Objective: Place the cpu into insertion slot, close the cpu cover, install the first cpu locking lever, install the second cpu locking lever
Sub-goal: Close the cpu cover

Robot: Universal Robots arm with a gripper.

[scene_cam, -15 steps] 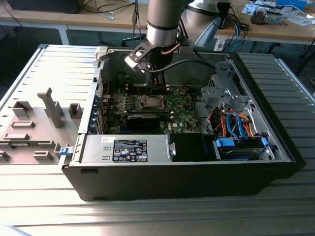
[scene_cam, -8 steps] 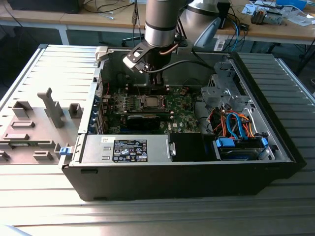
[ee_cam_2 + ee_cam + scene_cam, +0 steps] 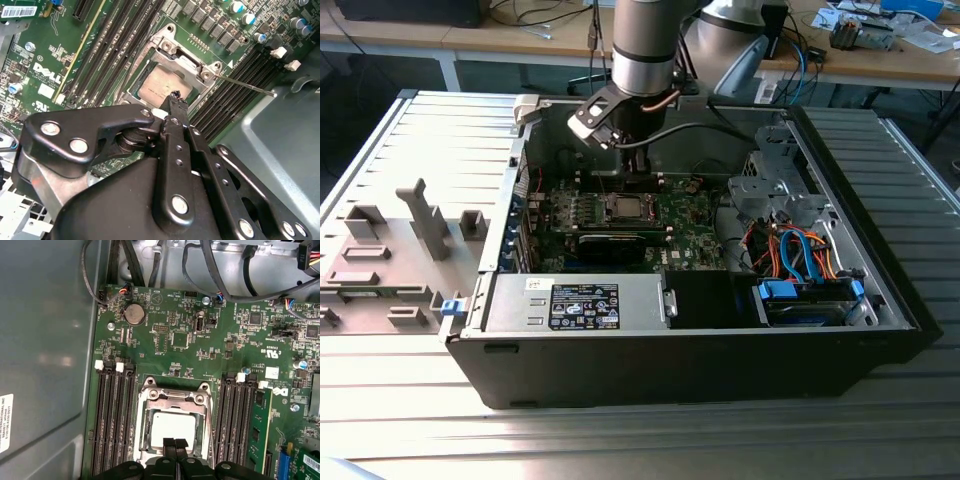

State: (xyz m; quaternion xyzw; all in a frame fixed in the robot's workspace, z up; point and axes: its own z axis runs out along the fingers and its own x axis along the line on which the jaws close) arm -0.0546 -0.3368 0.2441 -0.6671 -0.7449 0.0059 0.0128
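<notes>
Claw (image 3: 638, 180) hangs straight down into the open case (image 3: 670, 350). In the exterior view the cpu (image 3: 623, 208) sits just below it at 6 o'clock, a touch toward 7. In the first wrist view the fingertips (image 3: 169, 445) are right over one edge of the chip, though I cannot tell whether they actually touch the metal.

The claw is pinched fully together. There is no gap between the two black fingers and nothing is held between them.

The cpu lies flat in the slot (image 3: 145, 435), dull silver top facing up. It is square, so it has no long axis, and its edges run in line with the slot's edges and the memory slots either side. The silvery cover (image 3: 175, 399) frames it on the green board (image 3: 190, 340). One thin lever (image 3: 247, 86) sticks out loose from a socket corner.

Sweeping the exterior view from 9 o'clock to 3: grey fixtures (image 3: 425, 215) stand on the ribbed table (image 3: 620, 440). Then comes the case with the board and the claw over it. Blue and orange cables (image 3: 800, 250) crowd the case's far end.
</notes>
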